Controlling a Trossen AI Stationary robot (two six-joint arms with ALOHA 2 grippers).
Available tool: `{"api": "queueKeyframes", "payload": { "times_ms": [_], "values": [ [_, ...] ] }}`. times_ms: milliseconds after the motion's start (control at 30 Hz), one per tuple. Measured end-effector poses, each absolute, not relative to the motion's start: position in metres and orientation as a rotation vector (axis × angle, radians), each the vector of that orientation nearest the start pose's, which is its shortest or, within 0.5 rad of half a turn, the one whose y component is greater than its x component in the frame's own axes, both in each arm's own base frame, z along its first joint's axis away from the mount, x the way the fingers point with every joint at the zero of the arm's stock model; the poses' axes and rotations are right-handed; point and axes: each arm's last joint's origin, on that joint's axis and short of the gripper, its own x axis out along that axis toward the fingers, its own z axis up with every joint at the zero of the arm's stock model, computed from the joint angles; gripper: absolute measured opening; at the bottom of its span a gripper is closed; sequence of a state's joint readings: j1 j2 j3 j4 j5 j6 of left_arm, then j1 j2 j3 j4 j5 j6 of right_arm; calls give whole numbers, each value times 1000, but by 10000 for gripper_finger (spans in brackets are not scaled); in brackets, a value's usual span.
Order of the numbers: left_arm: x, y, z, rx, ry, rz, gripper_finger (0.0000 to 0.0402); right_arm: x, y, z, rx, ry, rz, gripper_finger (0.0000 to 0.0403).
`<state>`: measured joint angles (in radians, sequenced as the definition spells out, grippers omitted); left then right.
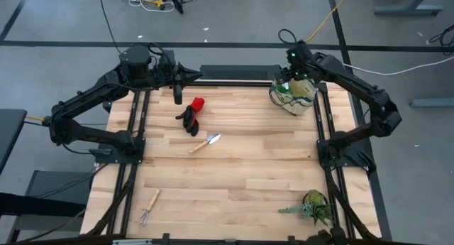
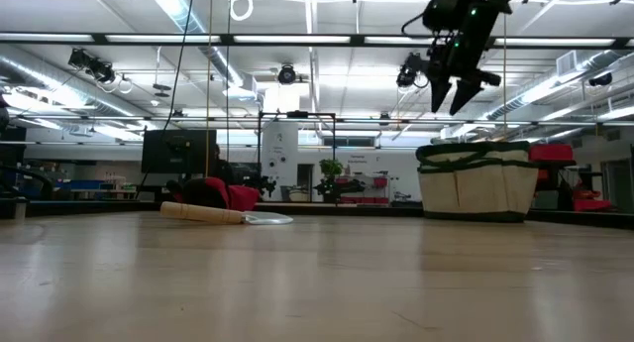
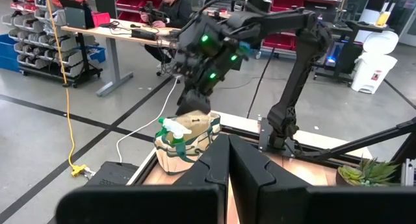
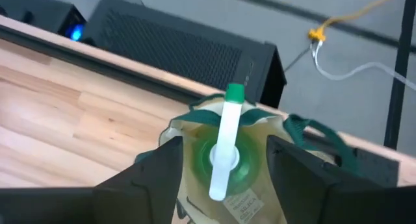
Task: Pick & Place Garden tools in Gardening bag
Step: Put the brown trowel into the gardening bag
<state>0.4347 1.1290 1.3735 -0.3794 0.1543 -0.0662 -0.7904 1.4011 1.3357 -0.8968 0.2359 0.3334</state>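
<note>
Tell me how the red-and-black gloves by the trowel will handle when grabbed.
The red-and-black gloves lie crumpled in a heap, so they are probably floppy and will likely sag from a pinch. Being soft fabric, they look light and unlikely to roll. One may drop free, since they seem only loosely bunched.

Taking the gardening bag (image 1: 293, 96) as landmark: its mouth is largely filled by a green-and-white spray bottle (image 4: 224, 146), and the space directly above is occupied by the right gripper (image 1: 291, 76), jaws apart. Toward the gloves (image 1: 191, 116) and trowel (image 1: 206, 143), bare table (image 1: 248, 181) is left free. The side facing the plant (image 1: 312, 206) appears unobstructed.
</note>
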Motion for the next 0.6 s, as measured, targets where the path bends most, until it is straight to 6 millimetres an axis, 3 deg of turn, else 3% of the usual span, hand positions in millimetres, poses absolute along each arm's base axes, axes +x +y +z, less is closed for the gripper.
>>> {"api": "queueKeyframes", "payload": {
  "times_ms": [267,600],
  "values": [
    [207,91,447,-105,120,284,12,182,-166,361,449,700,-1037,209],
    [207,91,447,-105,118,284,12,189,-132,375,369,657,-945,208]
  ]
}}
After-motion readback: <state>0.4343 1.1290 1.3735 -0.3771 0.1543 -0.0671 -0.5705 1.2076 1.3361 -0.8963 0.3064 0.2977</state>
